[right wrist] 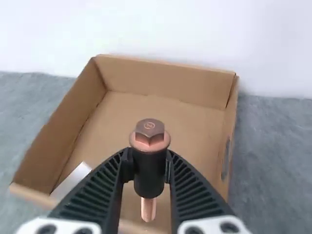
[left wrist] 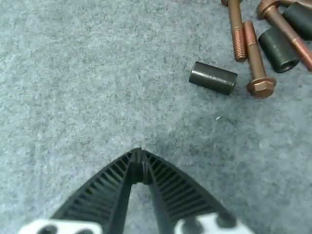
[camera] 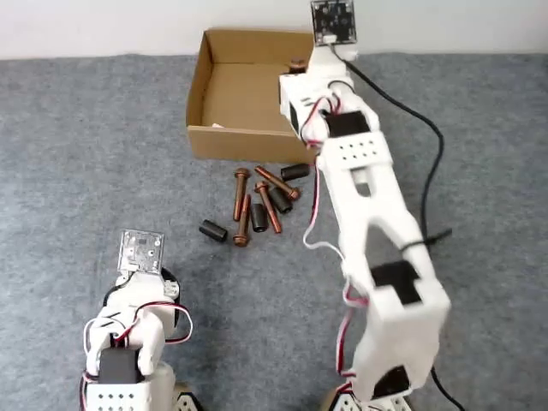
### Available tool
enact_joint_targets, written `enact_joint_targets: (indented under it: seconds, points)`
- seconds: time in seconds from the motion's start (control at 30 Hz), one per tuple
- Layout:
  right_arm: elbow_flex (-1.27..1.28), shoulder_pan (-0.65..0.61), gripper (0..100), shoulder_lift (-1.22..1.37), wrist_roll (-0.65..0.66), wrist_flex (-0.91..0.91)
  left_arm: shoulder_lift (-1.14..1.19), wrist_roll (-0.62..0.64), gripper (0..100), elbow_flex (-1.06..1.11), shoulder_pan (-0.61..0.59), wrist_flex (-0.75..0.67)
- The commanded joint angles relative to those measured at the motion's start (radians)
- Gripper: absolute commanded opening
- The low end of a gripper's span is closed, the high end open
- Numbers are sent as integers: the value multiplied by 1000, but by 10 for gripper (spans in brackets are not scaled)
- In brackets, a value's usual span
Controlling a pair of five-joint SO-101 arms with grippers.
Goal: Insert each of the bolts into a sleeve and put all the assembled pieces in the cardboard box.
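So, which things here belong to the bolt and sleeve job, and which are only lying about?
Job: cardboard box; loose bolts; loose sleeves; sleeved bolt held in the right gripper.
Lying about: grey carpet; black cable; pale scrap in the box.

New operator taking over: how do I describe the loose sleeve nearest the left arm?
Start at the cardboard box at the table's far side; in front of it lies a cluster of copper bolts and dark sleeves. The wanted sleeve is the short dark cylinder at the cluster's edge nearest the left arm, lying alone while the others sit among bolts.
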Motion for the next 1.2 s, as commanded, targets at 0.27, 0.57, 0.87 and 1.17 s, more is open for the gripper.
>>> enact_joint_targets:
  seconds: [0.27, 0.57, 0.87, 1.17]
  points:
    - [-385, 16, 9, 407, 69, -24, 11, -6, 5, -2, 0, -23]
    - [-390, 12, 172, 461, 69, 122, 11, -6, 5, -2, 0, -23]
    - [-508, 4, 187, 410, 69, 234, 11, -6, 5, -1, -8, -23]
    - [-730, -31, 187, 354, 69, 619, 11, -6, 5, -1, -9, -23]
